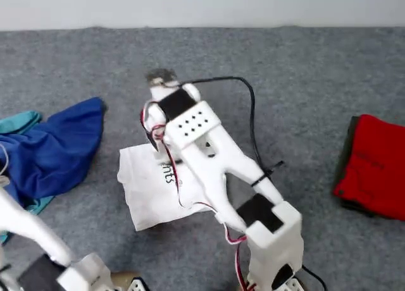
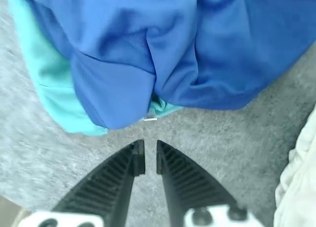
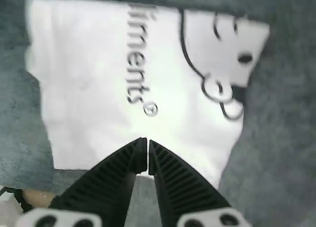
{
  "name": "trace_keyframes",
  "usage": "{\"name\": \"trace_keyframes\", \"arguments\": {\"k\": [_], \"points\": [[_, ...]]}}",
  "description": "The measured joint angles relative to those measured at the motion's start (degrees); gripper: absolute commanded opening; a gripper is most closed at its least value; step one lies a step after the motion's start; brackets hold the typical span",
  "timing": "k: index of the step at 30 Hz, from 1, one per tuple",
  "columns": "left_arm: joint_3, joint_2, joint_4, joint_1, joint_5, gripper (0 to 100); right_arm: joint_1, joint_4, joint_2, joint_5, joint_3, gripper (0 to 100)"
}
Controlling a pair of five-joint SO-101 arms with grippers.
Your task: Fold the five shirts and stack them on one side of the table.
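White shirt (image 3: 138, 74) folded flat on grey worktop (image 1: 285, 63), near edge under right claw (image 3: 147, 155), tips pressed together. Left claw (image 2: 150, 158) likewise nearly closed, just short of blue shirt (image 2: 197, 49) heaped over teal shirt (image 2: 54, 84). Red shirt (image 1: 373, 164) folded, well apart.

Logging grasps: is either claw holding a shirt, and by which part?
Nothing is held. The left claw is shut, empty, over bare table by the blue shirt; the right claw is shut above the white shirt's edge, no cloth pinched.
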Motion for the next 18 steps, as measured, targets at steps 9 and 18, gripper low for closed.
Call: {"name": "trace_keyframes", "arguments": {"k": [9,18], "points": [[7.74,-5.71,0.18,3.25,-0.35,5,2.64,-0.44,1.14,-14.33,8.62,23.6],[8.53,-6.07,0.26,3.43,-0.35,5,6.77,-5.19,2.73,-15.56,8.62,31.8]]}}
